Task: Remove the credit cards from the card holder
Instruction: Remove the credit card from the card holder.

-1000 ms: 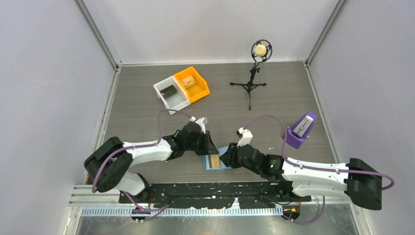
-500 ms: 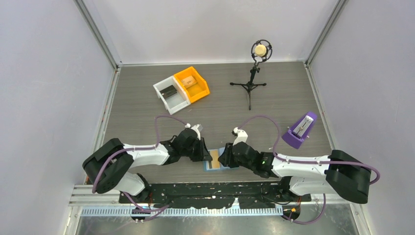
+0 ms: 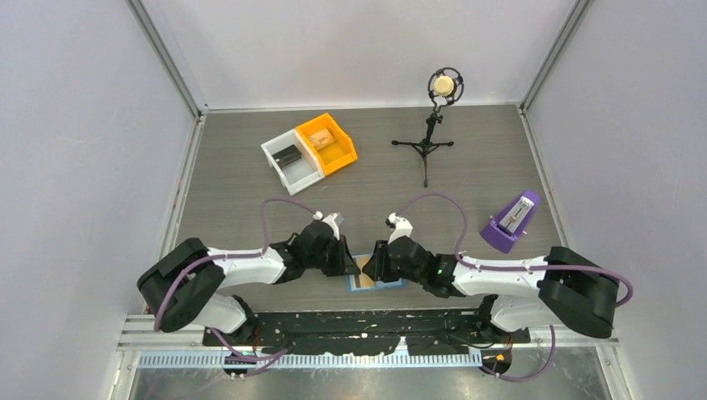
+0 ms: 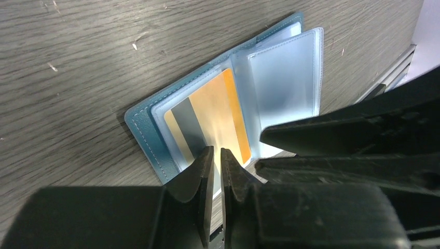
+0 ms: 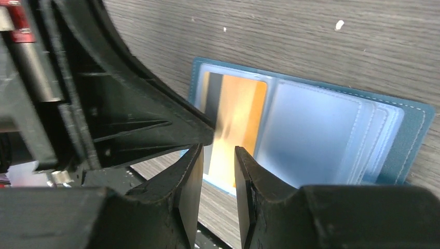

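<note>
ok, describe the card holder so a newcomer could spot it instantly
At the near edge of the grey wood-grain table, the left gripper and right gripper face each other. Under their tips lies the card holder: a light-blue wallet opened like a book, clear sleeves fanned, a tan-gold card in one, unlike the white bin, orange bin and purple stand farther off.

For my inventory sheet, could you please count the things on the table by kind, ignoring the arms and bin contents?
Bins: 2, white bin, orange bin
Card holder: 1
Gold card: 1
Microphone stand: 1
Purple stand: 1
Total: 6
</note>
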Robot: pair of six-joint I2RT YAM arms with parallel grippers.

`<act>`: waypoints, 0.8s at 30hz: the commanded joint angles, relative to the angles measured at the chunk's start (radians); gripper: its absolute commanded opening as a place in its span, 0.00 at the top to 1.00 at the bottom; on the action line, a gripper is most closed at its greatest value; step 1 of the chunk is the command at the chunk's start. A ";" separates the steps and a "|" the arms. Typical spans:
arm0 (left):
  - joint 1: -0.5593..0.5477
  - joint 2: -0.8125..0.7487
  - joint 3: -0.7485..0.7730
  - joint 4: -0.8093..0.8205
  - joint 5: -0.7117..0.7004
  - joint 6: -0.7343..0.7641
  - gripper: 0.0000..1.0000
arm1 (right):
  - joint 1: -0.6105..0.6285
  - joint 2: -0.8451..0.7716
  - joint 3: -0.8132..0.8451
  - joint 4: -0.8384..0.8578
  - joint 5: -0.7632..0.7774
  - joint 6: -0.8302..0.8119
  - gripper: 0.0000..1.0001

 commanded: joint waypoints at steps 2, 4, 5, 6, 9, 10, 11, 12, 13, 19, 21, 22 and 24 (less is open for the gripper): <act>-0.001 -0.041 -0.025 -0.021 -0.038 0.003 0.88 | -0.038 0.066 0.006 0.071 -0.039 0.006 0.65; -0.001 -0.056 -0.026 -0.035 -0.043 0.004 0.88 | -0.050 0.069 -0.010 0.078 -0.042 0.006 0.65; -0.001 -0.064 -0.026 -0.044 -0.046 0.005 0.88 | -0.054 0.069 -0.014 0.079 -0.041 0.006 0.64; -0.001 -0.072 -0.026 -0.050 -0.049 0.006 0.88 | -0.055 0.067 -0.020 0.079 -0.042 0.006 0.65; -0.001 -0.086 -0.029 -0.063 -0.056 0.006 0.88 | -0.056 0.065 -0.028 0.077 -0.042 0.005 0.65; -0.001 -0.086 -0.027 -0.067 -0.056 0.006 0.88 | -0.057 0.067 -0.032 0.078 -0.042 0.005 0.64; -0.001 -0.088 -0.025 -0.069 -0.053 0.006 0.88 | -0.058 0.069 -0.034 0.079 -0.043 0.003 0.64; -0.001 -0.089 -0.023 -0.071 -0.050 0.006 0.88 | -0.057 0.077 -0.035 0.083 -0.048 0.003 0.65; -0.001 -0.092 -0.023 -0.073 -0.050 0.006 0.87 | -0.057 0.082 -0.036 0.085 -0.051 0.004 0.65; -0.002 -0.096 -0.025 -0.097 -0.074 0.013 0.88 | -0.059 0.092 -0.038 0.091 -0.061 0.003 0.65; -0.001 -0.094 -0.035 -0.095 -0.085 0.012 0.88 | -0.059 0.089 -0.036 0.083 -0.059 0.000 0.65; -0.001 -0.092 -0.039 -0.091 -0.086 0.012 0.88 | -0.059 0.088 -0.036 0.081 -0.058 0.000 0.65; -0.002 -0.083 -0.047 -0.070 -0.079 0.008 0.88 | -0.059 0.086 -0.035 0.073 -0.053 0.000 0.65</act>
